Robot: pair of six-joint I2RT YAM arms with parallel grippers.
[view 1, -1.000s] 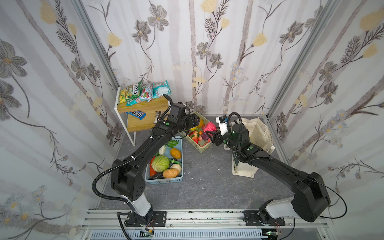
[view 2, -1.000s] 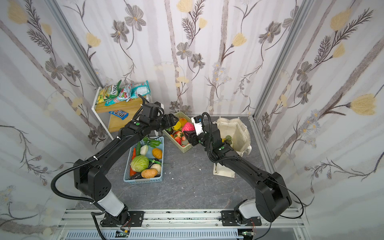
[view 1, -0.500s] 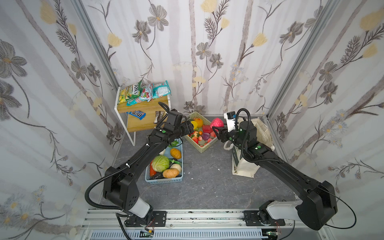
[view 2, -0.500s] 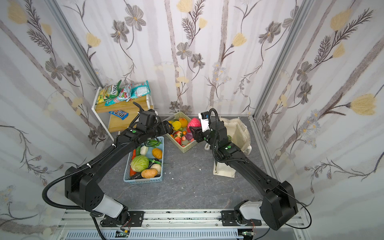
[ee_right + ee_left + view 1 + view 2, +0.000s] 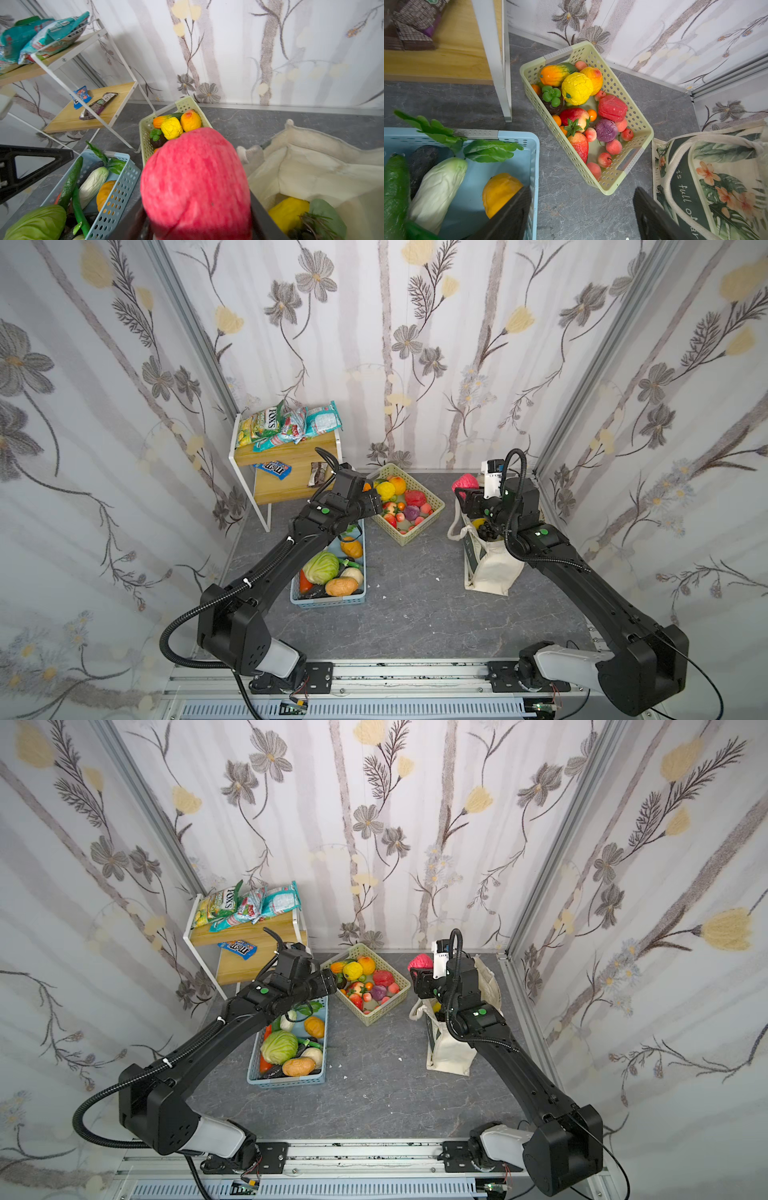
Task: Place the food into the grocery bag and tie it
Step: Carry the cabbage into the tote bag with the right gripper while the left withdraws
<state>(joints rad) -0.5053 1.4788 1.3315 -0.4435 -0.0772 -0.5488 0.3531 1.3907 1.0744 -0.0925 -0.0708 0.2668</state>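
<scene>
My right gripper [image 5: 197, 218] is shut on a pink knobbly ball [image 5: 195, 182] and holds it in the air by the left rim of the grocery bag's [image 5: 494, 568] open mouth, as both top views show. Inside the cream bag [image 5: 311, 166] lie a yellow mango shape [image 5: 288, 212] and a dark grape bunch [image 5: 307, 230]. My left gripper [image 5: 581, 207] is open and empty over the grey floor between the blue basket and the beige basket. More toy fruit [image 5: 577, 88] fills the beige basket. A FOX'S packet [image 5: 266, 429] and a brown bar wrapper [image 5: 318, 475] lie on the shelf.
The beige lattice basket [image 5: 432, 506] stands at the back middle. The light blue basket [image 5: 332, 601] of toy vegetables sits left of centre under my left arm. A white-framed wooden shelf [image 5: 291, 489] fills the back left corner. Walls close in on three sides.
My right gripper has carried the pink ball from above the beige basket rightward to the bag. My left gripper has drawn back from the basket toward the blue basket.
</scene>
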